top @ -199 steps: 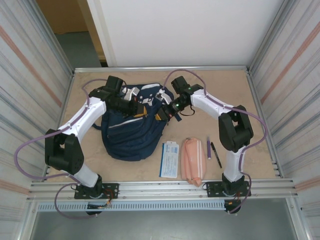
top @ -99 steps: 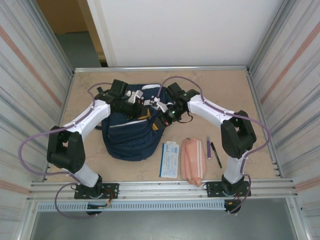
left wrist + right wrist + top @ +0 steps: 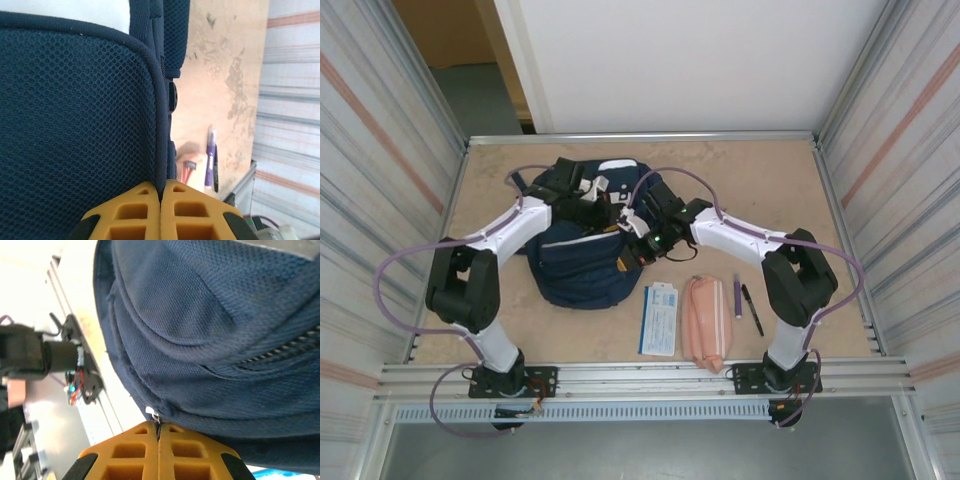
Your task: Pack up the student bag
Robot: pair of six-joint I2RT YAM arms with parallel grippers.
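My left pincer (image 3: pixel 161 192) is clamped on a piped mesh edge of the bag (image 3: pixel 575 275), which sits left of centre on the table (image 3: pixel 780 190). My right pincer (image 3: pixel 158 429) is clamped on a zipper pull of the bag.

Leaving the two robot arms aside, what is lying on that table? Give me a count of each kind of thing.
backpack: 1
booklet: 1
pink pouch: 1
pens: 2, a purple pen and a black pen
Total: 5
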